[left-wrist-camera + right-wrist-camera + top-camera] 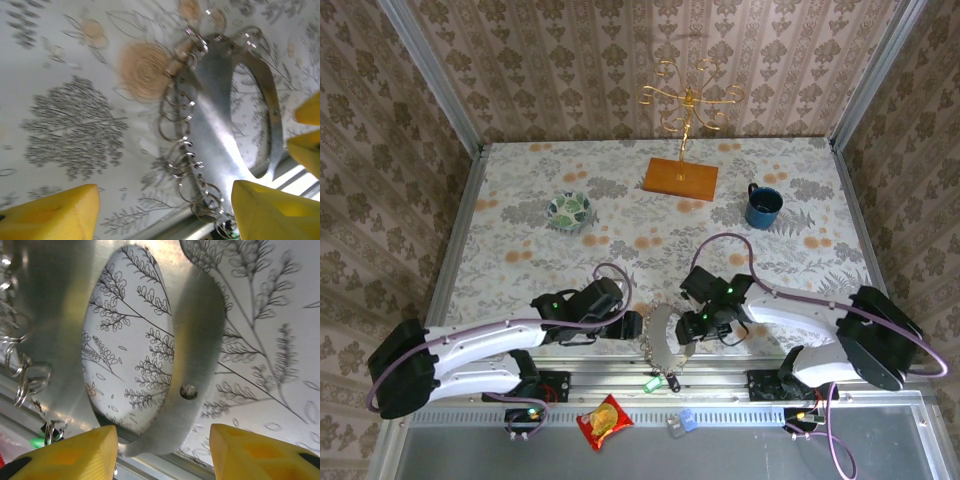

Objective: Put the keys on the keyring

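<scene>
Lower centre of the top view: left pincer (638,326) and right pincer (686,330), both spread, flank the keyring (660,343); a green key (652,383) lies just below.

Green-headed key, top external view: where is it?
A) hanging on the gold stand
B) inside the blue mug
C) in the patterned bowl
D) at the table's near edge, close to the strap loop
D: the green-headed key lies by the near rail, just past the near end of the keyring.
</scene>
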